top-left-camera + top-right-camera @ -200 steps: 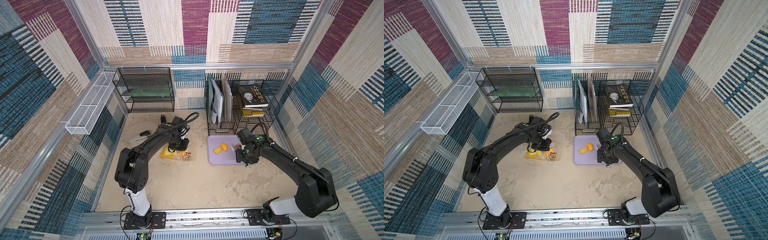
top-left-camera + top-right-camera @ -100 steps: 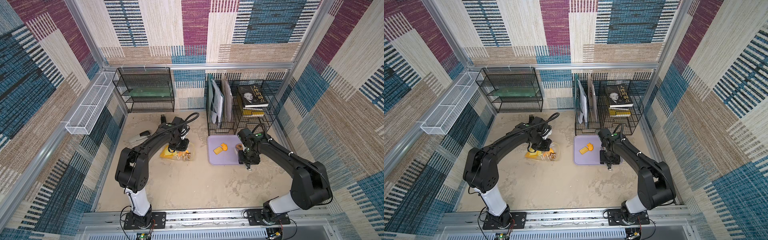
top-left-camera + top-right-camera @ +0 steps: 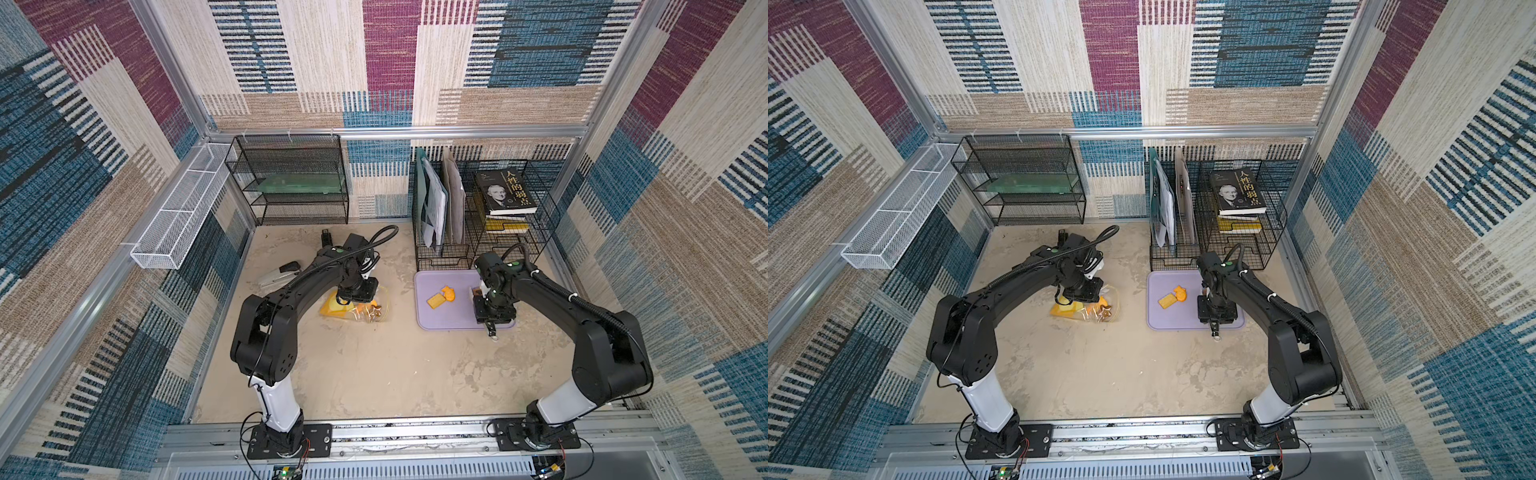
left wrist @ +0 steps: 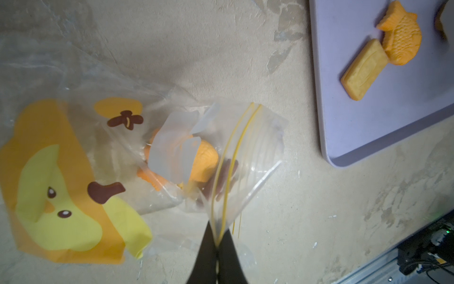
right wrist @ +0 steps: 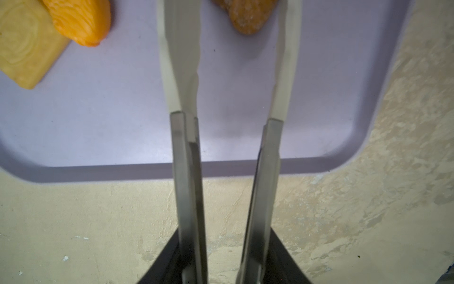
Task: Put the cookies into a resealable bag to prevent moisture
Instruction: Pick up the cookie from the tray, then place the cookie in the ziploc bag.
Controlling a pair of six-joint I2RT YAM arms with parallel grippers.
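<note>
Left pincer (image 4: 217, 243): I am clenching it fully on the zip edge of the resealable bag (image 4: 103, 157). The two yellow seal lines (image 4: 231, 157) are running straight into my closed fingertips.

Resealable bag: It is lying on the worktop (image 3: 374, 374), beside the lilac tray (image 3: 451, 320) and apart from it. The section printed in yellow and orange is lying away from my grip. The clear mouth end is gathering into the left pincer.

Cookies in the bag: An orange fish cookie (image 4: 205, 159) is sitting inside the clear part, partly behind the white patch (image 4: 172, 152). A dark brown cookie (image 4: 232, 169) is showing just beside it, under the seal lines.

Right pincer (image 5: 223, 260): I am grasping the metal tongs (image 5: 186, 159) at their handle end. Both arms are running out between my fingers and crossing the near edge of the tray.

Metal tongs: The two arms are standing apart. Their white tips are reaching over the tray on either side of a brown-orange cookie (image 5: 248, 17). I cannot tell whether the tips are touching it.

Cookies on the tray: A rectangular yellow biscuit (image 4: 363, 70) and an orange fish biscuit (image 4: 400, 40) are lying flat and touching each other. Both are lying off to one side of the tongs.

Lilac tray: It is resting flat on the worktop, just in front of the black wire rack (image 3: 478, 232).
</note>
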